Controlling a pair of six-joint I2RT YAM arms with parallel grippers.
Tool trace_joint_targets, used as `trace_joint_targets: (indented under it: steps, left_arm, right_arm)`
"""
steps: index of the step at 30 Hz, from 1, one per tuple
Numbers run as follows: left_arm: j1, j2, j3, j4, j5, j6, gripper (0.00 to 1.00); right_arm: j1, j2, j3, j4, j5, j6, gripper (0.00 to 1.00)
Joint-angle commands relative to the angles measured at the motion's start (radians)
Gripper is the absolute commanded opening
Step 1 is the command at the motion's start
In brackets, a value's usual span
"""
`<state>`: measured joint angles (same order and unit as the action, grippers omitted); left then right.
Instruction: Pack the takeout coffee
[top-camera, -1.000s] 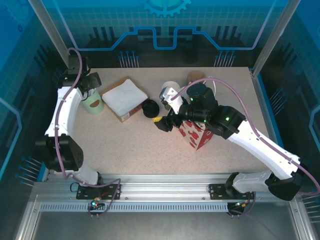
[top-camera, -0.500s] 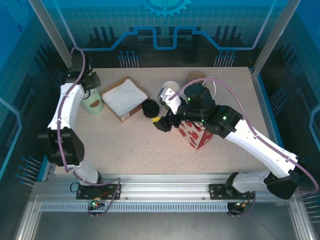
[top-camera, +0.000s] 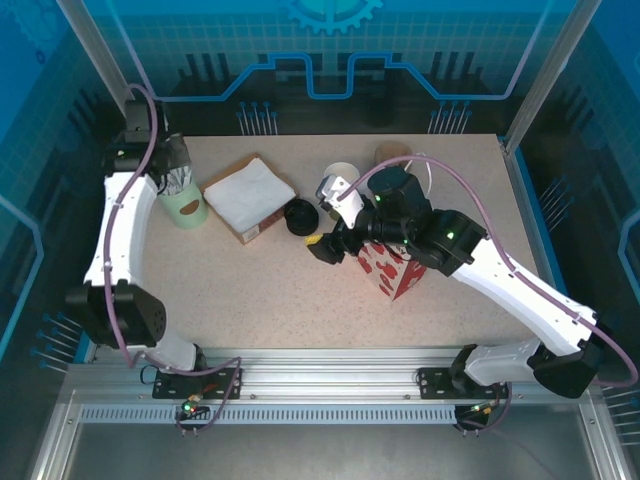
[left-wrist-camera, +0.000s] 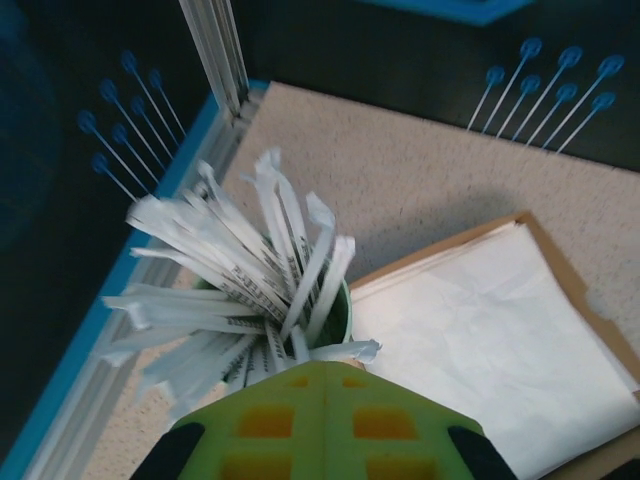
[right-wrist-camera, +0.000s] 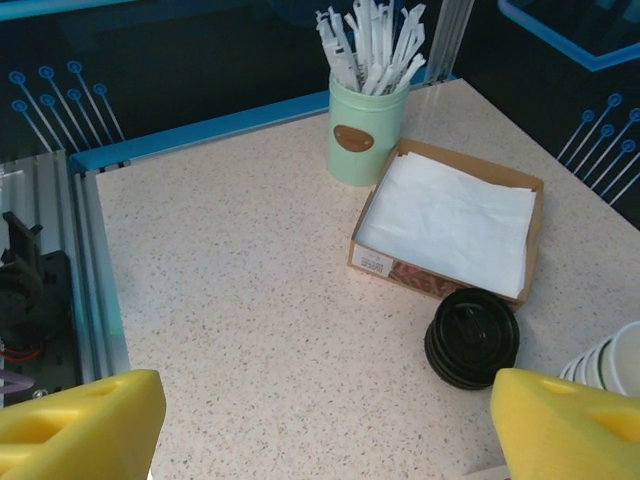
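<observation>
Cannot place the takeout coffee with any certainty: judged most likely tucked beneath the right arm or already down inside the red-and-white paper bag, standing just right of desk centre with its mouth covered by that arm. Finds the right gripper just beside the bag's 9 o'clock side, jaws spread wide with only bare desk between them, facing toward 10 o'clock with the pile of loose black lids near ahead. Finds the left gripper off at the desk's 10 o'clock corner, poised straight above the mint cup of wrapped straws, jaws seemingly pressed together along a centre seam; cannot tell whether a straw is pinched there. Puts the bag at roughly 4 o'clock from that cup, well apart, beyond the napkin box and the lids. Makes the right arm by far the nearer to the bag and so, as a judgement, to the coffee; leaves the left arm a long diagonal carry for anything lifted from the straws. Cannot judge the coffee's axis; presumably upright if bagged.
</observation>
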<state>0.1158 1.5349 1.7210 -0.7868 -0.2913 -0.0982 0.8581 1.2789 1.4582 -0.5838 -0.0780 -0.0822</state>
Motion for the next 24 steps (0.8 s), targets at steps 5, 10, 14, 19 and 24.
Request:
trace_joint_targets:
  steps: [5,10,14,19,24]
  left_arm:
    - [-0.115,-0.231,0.126,-0.083,-0.014,0.054,0.00]
    - [-0.340,-0.292,0.226,-0.127,-0.005,0.064,0.00]
    - [-0.542,-0.275,0.290,-0.139,0.055,0.044,0.00]
    - [-0.685,-0.223,0.303,-0.071,0.226,-0.008,0.00]
    - [-0.775,-0.113,0.356,-0.043,0.316,-0.025,0.00]
  right_arm:
    - [-0.002,-0.024,0.134,-0.128,0.145,0.006,0.87]
    - [-0.063,-0.047,0.223,-0.225,0.213,0.003,0.87]
    - [-0.188,-0.073,0.290,-0.329,0.265,0.058,0.88]
    - [-0.338,-0.146,0.281,-0.409,0.306,0.097,0.88]
    - [-0.419,-0.208,0.249,-0.469,0.344,0.100,0.88]
